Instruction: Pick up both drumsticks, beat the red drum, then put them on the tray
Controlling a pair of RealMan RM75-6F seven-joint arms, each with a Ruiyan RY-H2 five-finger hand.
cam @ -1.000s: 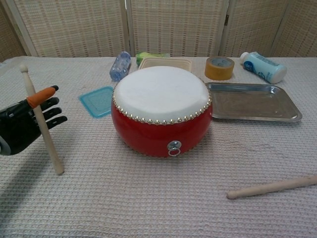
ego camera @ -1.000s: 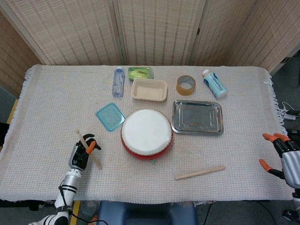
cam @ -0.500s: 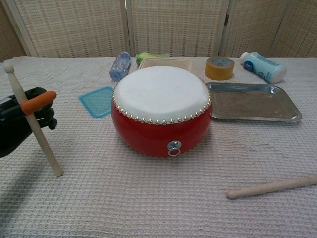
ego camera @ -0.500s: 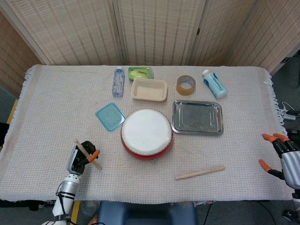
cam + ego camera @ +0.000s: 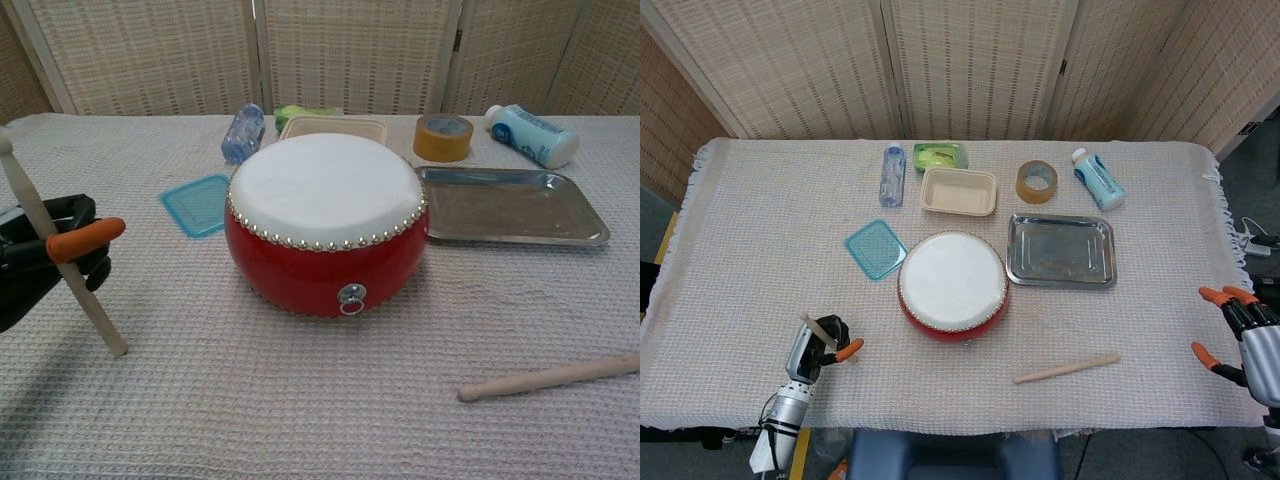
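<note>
left hand (image 5: 40,255) grips one drumstick (image 5: 60,260), tilted, its lower tip touching the cloth; red drum (image 5: 952,286) stands to this hand's right, well apart, with a teal lid (image 5: 876,248) beyond and between them; second drumstick (image 5: 1067,368) lies flat on the cloth between drum and right hand (image 5: 1240,335), which holds nothing, fingers spread, off the table edge; steel tray (image 5: 1060,251) sits just beside the drum, farther back; bottles, tape roll (image 5: 1036,181) and beige box (image 5: 959,191) line the far side.

Cloth-covered table (image 5: 760,230) with red drum (image 5: 953,285), steel tray (image 5: 1060,250), loose drumstick (image 5: 1067,368), teal lid (image 5: 876,248), tape roll (image 5: 1037,181).
</note>
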